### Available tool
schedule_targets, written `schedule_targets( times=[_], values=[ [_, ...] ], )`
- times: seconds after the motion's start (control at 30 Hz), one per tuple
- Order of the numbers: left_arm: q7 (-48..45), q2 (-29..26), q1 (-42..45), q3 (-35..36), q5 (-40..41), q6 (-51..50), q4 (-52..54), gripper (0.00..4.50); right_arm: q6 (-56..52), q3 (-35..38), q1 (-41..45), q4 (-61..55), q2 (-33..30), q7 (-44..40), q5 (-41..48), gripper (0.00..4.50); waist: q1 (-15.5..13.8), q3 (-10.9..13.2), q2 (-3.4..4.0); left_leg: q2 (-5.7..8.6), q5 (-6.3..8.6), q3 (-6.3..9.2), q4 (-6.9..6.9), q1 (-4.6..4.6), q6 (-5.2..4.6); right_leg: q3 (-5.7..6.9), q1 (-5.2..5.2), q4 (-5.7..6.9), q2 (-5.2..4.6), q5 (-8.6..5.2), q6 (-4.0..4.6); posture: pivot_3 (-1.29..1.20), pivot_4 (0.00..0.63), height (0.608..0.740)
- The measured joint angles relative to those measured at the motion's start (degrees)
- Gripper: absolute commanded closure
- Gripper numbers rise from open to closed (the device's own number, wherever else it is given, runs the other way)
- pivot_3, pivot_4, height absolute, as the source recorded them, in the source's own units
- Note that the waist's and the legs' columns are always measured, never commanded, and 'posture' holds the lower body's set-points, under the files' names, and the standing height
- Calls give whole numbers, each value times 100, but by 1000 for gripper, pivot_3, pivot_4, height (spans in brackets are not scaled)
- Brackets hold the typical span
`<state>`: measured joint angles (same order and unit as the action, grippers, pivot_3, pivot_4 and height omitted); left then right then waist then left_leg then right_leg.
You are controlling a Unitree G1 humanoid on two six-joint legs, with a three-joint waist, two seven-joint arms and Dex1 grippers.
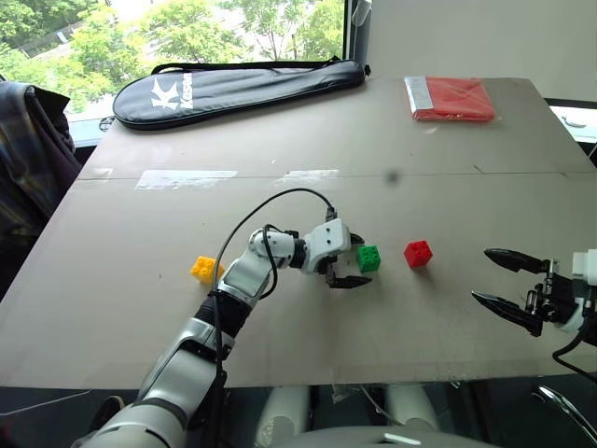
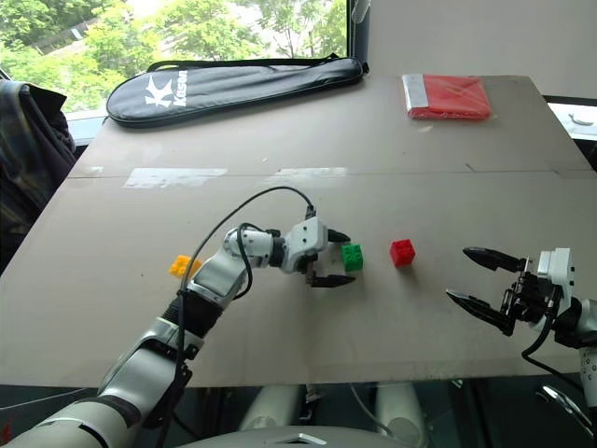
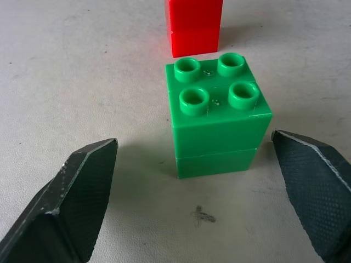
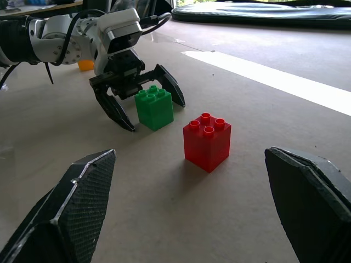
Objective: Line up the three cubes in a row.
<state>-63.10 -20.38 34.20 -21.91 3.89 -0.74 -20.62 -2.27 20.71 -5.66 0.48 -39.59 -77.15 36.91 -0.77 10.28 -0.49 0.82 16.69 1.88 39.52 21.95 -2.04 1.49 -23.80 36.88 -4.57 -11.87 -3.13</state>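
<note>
Left wrist view: left pincer (image 3: pixel 197 192) gaping around green cube (image 3: pixel 218 123), untouched; red cube (image 3: pixel 194 27) just beyond. Right pincer (image 1: pixel 508 280) open, bare tabletop (image 1: pixel 280 149) around it.

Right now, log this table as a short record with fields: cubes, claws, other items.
green cube: upright on table, between the open fingers of left claw, untouched
red cube: just right of green, apart
yellow-orange cube: far left, beside the left arm
right claw: open, empty, right of red cube
other: black racket bag, red packet at far edge
</note>
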Motion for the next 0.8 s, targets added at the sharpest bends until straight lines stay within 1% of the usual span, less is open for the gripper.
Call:
schedule_targets(
  times=[0.1, 0.23, 0.27, 0.3, 0.33, 0.37, 0.5, 0.53, 0.57, 0.6, 0.67, 0.73, 0.8],
  values=[
    [88, -102, -119, 26, -32, -41, 232, 69, -5, -7, 5, -19, 1, -1, 2, 0, 15, 0, 0, -1, 0, -1, 0, -1, 0, -2, 0, 0, 0, 0, 0, 0, 150, 694],
    [114, -584, -636, 304, 66, -449, 1092, 69, -50, -29, 27, -47, 5, -31, 37, 0, 52, 0, 0, -7, 0, -1, -4, -4, 0, -3, -2, 2, 2, 0, 1, 0, 150, 694],
    [126, -749, -891, 466, 198, -666, 1519, 69, -125, -59, 40, -61, 3, -70, 68, 0, 55, 1, 0, -7, 0, 0, -3, -1, 0, -3, -3, 2, 2, 0, 1, 0, 150, 694],
    [123, -810, -996, 562, 288, -754, 1719, 69, -145, -72, 28, -66, 4, -101, 86, 0, 48, 1, 0, -8, 0, 1, -4, -1, 0, -3, -2, 2, 0, 0, 1, 0, 150, 694],
    [122, -926, -1185, 737, 486, -989, 2111, 69, -204, -139, 45, -78, 2, -135, 113, 0, 35, 1, 0, -7, 0, 2, -2, 0, 1, -2, -3, 1, -2, 0, 1, 0, 150, 694],
    [118, -1135, -1594, 1053, 887, -1361, 2913, 69, -256, -239, 63, -125, 1, -205, 130, 0, 33, 1, 0, -8, 0, 2, -2, 1, 1, -4, -3, -1, -8, -1, 2, 0, 150, 694],
    [436, -1381, -2481, 1460, 1629, -2212, 4739, 69, -278, -304, 157, -152, 4, -256, 135, 0, 4, 2, 0, -4, 1, -1, -2, 2, 0, -8, -1, -8, -39, -1, 1, 0, 150, 694],
    [700, -1376, -2839, 1713, 1900, -2533, 5302, 69, -287, -368, 276, -152, 9, -262, 135, 0, -5, 1, -1, -4, 1, 1, -2, 2, 0, -5, 0, -9, -38, -1, 1, 0, 150, 694],
    [904, -1341, -3082, 1947, 2079, -2713, 5549, 69, -288, -392, 318, -159, 8, -276, 144, 0, -3, 1, 0, -5, 1, 1, -2, -1, 0, -6, 2, -6, -39, -1, 2, 0, 150, 694],
    [1284, -1205, -3578, 2535, 2360, -2949, 5922, 69, -297, -426, 378, -149, 13, -308, 152, 0, 15, 1, 0, -8, 1, 2, -3, -5, 0, -8, 1, -6, -38, -4, 7, 0, 150, 694],
    [1837, -1075, -4455, 3458, 2606, -3153, 6356, 69, -322, -424, 399, -68, 8, -364, 160, 0, 24, 1, 0, -11, 1, 8, -7, -8, 1, -7, 4, -5, -34, -9, 15, 0, 150, 694],
    [2193, -825, -5122, 3957, 2684, -3127, 6564, 69, -372, -451, 471, 1, 9, -383, 162, 0, -11, 1, 1, -9, 1, 6, -5, -9, 1, 3, 5, -4, -33, -15, 24, 0, 150, 694],
    [2391, -607, -5641, 4184, 2616, -2939, 6620, 69, -388, -467, 538, 1, 7, -424, 173, 0, -27, 1, -2, -2, 0, 4, -1, -10, 1, 3, 12, -5, -32, -16, 24, 0, 150, 694]
  ],
)
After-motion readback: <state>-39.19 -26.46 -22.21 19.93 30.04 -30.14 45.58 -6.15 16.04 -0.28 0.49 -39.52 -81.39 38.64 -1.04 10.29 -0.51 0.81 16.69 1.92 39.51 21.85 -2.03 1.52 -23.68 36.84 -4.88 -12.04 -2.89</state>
